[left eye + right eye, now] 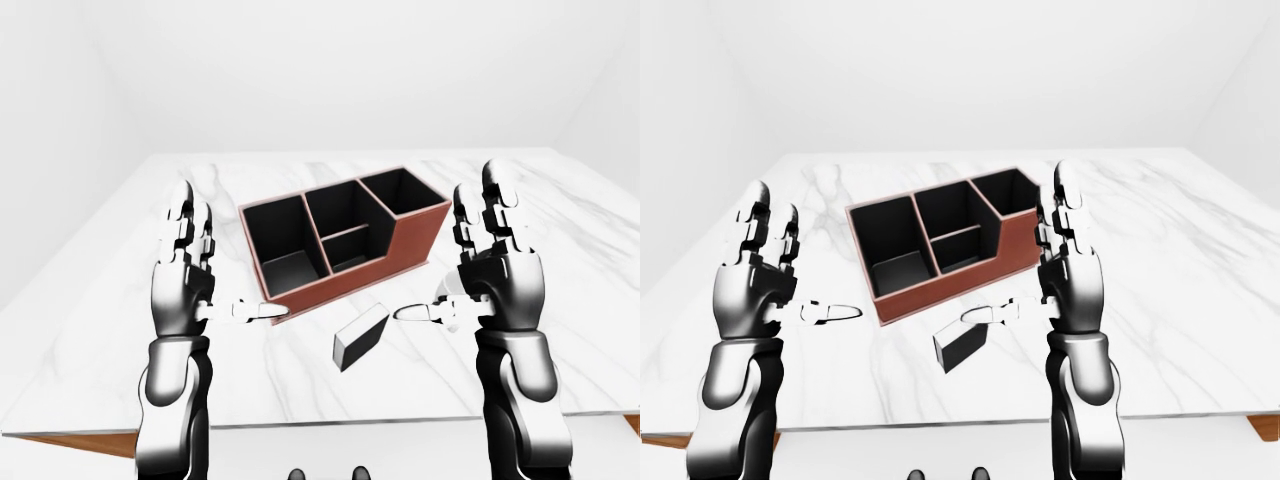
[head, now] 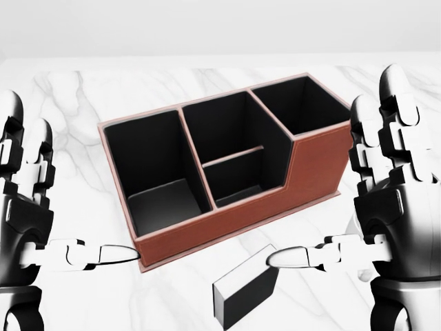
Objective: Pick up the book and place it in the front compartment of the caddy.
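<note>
Both raised upright on vertical forearms, palms turned inward toward each other. Left hand point(image 1: 185, 275) spread wide, fingers up, thumb pointing right. Right hand point(image 1: 495, 270) likewise spread, thumb pointing left, grasping nothing.

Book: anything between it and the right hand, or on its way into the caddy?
Nothing visible. The book lies on the table just below the caddy, whose compartments look empty. The right hand is open beside it, thumb tip close above it.
</note>
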